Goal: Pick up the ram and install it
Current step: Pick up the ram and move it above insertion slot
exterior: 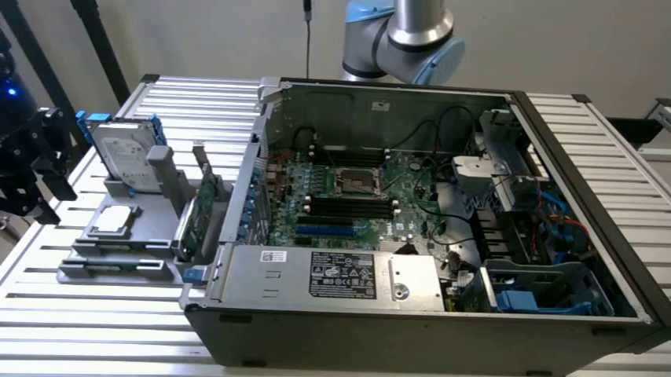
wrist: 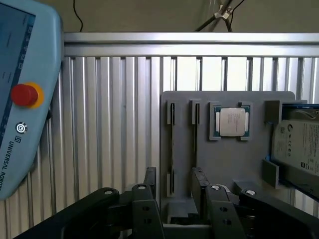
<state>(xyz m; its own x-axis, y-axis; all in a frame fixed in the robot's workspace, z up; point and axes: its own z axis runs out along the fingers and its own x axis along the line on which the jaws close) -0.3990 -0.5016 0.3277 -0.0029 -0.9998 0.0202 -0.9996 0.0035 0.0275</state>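
Note:
The ram (wrist: 172, 149) is a thin dark stick lying in the outer slot of a grey holder (wrist: 249, 164); it also shows at that holder's front end (exterior: 115, 268). A second narrow slot (wrist: 195, 139) runs beside it; whether that one holds a stick I cannot tell. My gripper (wrist: 174, 186) hangs above the holder's near edge, open, with nothing between its black fingers (wrist: 149, 181). The ram's line passes between them. Black memory slots (exterior: 351, 206) lie on the motherboard inside the open computer case (exterior: 419, 318).
On the holder sit a silver processor (wrist: 233, 122), a hard drive in a blue frame (wrist: 299, 144) and an upright green card (exterior: 204, 212). A teach pendant (wrist: 22, 94) hangs close by. A black rig (exterior: 31, 165) stands at the exterior view's left.

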